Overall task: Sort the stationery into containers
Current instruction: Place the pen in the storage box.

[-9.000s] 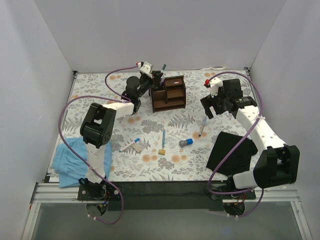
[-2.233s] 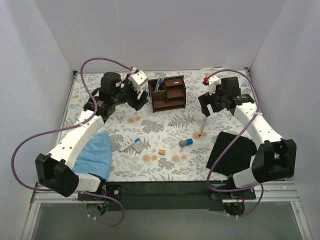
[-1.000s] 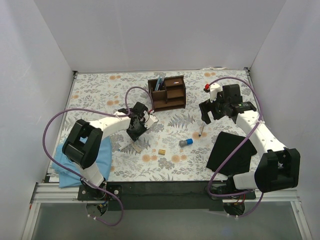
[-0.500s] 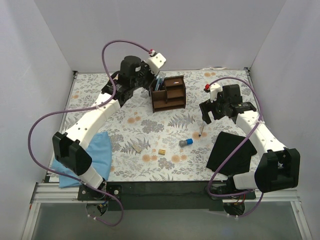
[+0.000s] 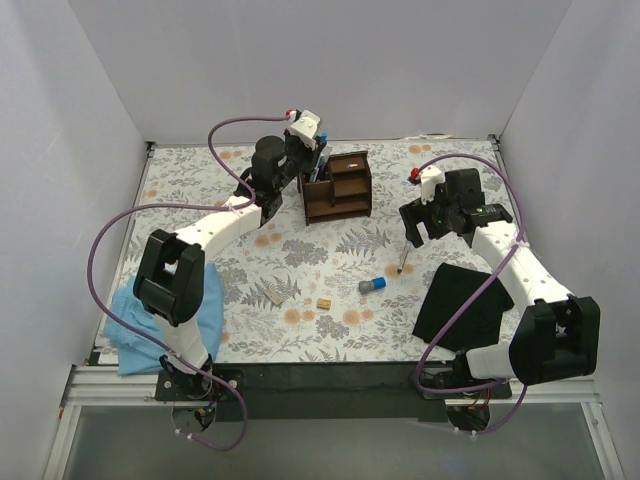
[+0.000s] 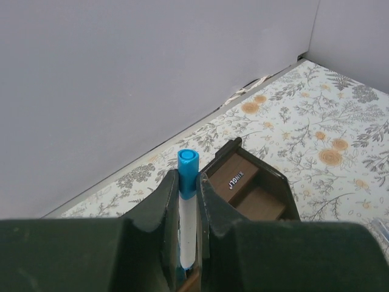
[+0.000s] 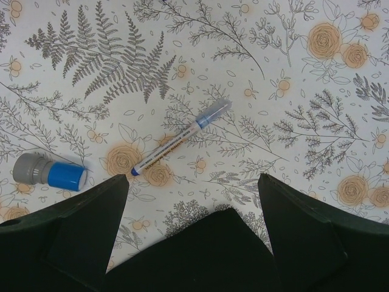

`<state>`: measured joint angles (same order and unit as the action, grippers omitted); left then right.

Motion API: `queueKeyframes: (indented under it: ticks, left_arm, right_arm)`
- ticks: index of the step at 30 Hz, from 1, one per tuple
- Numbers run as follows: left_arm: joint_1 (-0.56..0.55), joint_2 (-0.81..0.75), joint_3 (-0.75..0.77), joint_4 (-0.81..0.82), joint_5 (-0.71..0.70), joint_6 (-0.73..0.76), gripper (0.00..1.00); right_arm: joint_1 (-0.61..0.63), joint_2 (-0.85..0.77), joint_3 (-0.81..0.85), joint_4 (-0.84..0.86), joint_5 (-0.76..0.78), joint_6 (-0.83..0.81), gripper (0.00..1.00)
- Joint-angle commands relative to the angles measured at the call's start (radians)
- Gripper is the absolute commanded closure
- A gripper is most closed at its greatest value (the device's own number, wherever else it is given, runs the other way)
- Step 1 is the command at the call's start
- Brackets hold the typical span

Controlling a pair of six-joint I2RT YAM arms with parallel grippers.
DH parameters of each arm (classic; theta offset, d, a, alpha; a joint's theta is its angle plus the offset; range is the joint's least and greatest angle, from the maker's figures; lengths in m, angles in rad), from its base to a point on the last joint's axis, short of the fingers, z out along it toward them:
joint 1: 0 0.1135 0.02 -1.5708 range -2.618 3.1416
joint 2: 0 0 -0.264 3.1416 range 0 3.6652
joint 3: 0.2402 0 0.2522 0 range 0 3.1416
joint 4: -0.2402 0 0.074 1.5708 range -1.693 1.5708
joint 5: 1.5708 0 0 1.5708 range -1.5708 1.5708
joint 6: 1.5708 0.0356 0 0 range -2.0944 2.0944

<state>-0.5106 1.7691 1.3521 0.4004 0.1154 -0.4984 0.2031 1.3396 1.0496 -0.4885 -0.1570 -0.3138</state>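
Top view: the dark-brown desk organiser (image 5: 337, 187) is seen at the far middle of the floral worktop (image 5: 200, 190). The left tool (image 5: 312, 150) is held over the organiser's left end, by the tall slot, where blue pen tops are seen. The right tool (image 5: 413, 224) is held low over the worktop, right of the organiser and well apart from it. A pen (image 5: 403, 258) is laid just in front of it. A blue-and-grey cylinder (image 5: 372, 285) is laid near the pen, on its left. A tan block (image 5: 324, 302) and a flat beige piece (image 5: 273, 295) are left loose further left, near the front, apart from each other. A light-blue cloth (image 5: 125, 325) is seen at the front left, a black cloth (image 5: 462, 300) at the front right.

Left wrist view: the left tool is closed narrow on a white marker (image 5: 316, 160) with a blue cap. The marker is held upright, the cap standing above the fingers (image 6: 165, 201). Its lower end is down at the organiser's brown edge; whether it is inside the slot cannot be told. The small shelves are seen to the right.

Right wrist view: the right tool is spread wide, nothing held. The pen, white barrel with blue ends, is laid slantwise on the worktop ahead of the fingers (image 7: 73, 231), untouched. The cylinder is laid on its side at the left, just ahead of the left finger.
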Motion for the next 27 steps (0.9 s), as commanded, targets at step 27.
queueKeyframes:
  ticks: [27]
  left_arm:
    - [0.007, 0.131, -0.013, 0.302, 0.081, -0.123, 1.0]
  right_arm:
    - [0.001, 0.079, 0.095, 0.041, 0.005, 0.03, 0.02]
